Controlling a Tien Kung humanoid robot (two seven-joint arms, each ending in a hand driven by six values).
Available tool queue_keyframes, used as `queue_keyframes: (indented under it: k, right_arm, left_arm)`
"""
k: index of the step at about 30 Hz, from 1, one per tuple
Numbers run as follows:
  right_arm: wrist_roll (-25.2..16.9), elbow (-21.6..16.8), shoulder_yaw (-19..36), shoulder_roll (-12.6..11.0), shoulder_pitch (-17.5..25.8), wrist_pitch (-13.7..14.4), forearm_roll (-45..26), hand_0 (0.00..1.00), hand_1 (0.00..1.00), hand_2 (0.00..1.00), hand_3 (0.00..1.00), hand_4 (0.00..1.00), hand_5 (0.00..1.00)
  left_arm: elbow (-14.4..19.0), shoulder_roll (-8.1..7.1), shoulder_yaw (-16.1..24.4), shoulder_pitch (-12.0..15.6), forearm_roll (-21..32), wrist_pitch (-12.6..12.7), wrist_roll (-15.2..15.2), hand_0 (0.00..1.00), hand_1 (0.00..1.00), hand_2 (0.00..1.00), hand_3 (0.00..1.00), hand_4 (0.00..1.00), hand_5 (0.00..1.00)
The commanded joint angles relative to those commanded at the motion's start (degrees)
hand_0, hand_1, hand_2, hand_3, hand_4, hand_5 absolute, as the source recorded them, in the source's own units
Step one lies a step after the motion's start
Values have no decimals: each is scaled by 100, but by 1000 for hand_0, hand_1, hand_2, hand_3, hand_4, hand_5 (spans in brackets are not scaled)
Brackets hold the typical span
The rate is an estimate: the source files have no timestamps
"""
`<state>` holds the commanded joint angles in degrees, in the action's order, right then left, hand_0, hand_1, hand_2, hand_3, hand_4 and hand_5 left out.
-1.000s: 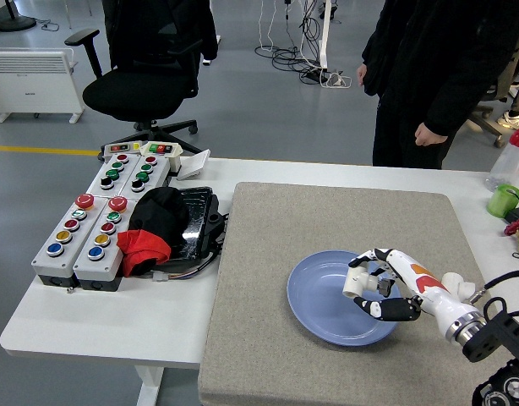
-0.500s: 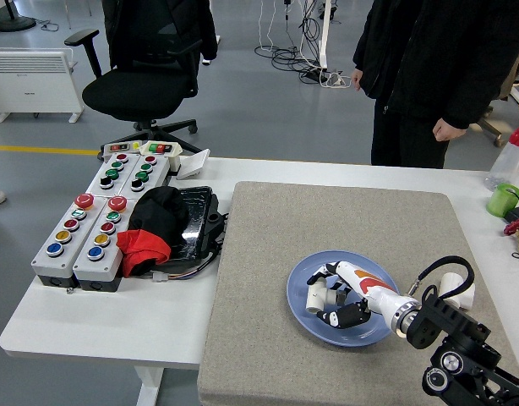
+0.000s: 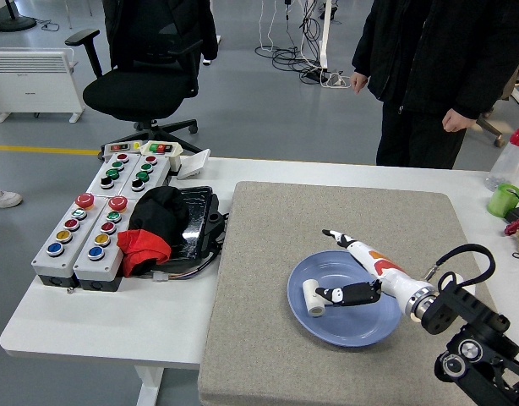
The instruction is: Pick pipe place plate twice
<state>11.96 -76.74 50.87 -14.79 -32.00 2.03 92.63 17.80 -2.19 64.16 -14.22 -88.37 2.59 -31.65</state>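
Note:
A short white pipe piece (image 3: 313, 297) lies on the blue plate (image 3: 344, 326), on its left part. My right hand (image 3: 344, 266) hovers over the plate just right of the pipe, fingers spread open and holding nothing; the thumb (image 3: 351, 293) points toward the pipe, apart from it. The plate sits on a grey felt mat (image 3: 268, 254). The left arm is not in view.
A box of coloured push buttons (image 3: 99, 220) and a black tray with a black and red cloth (image 3: 158, 228) stand at the left. A green cup (image 3: 504, 200) and a bottle (image 3: 515, 152) stand at the right edge. A person in dark clothes (image 3: 437, 76) stands behind the table.
My right hand carried the white pipe left across the plate, set it down on the plate's left part, and opened its fingers. The person behind the table shifted slightly.

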Motion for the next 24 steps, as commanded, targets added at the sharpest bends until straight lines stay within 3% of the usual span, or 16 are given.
queue_keyframes:
  k: [9,14,17,24]
  right_arm:
    - [417,-17,677,-869,399,-319,249,982,935,998,998,853,405]
    - [519,65,791,-1178,633,-494,156,982,935,998,998,853,405]
    - [549,222,770,-1204,661,-459,181,974,929,998,998,848,400]
    - [498,770,683,-1008,644,-223,130,960,924,998,998,846,399]
  left_arm:
    - [4,3,36,25,-53,-13,-17,655,628,636,566,409,998]
    - [4,12,73,51,-106,-23,-23,655,628,636,566,409,998]
    - [6,18,86,61,-134,-35,-29,654,628,636,565,409,998]
    - [8,31,65,67,-113,-43,-28,654,629,637,566,409,998]
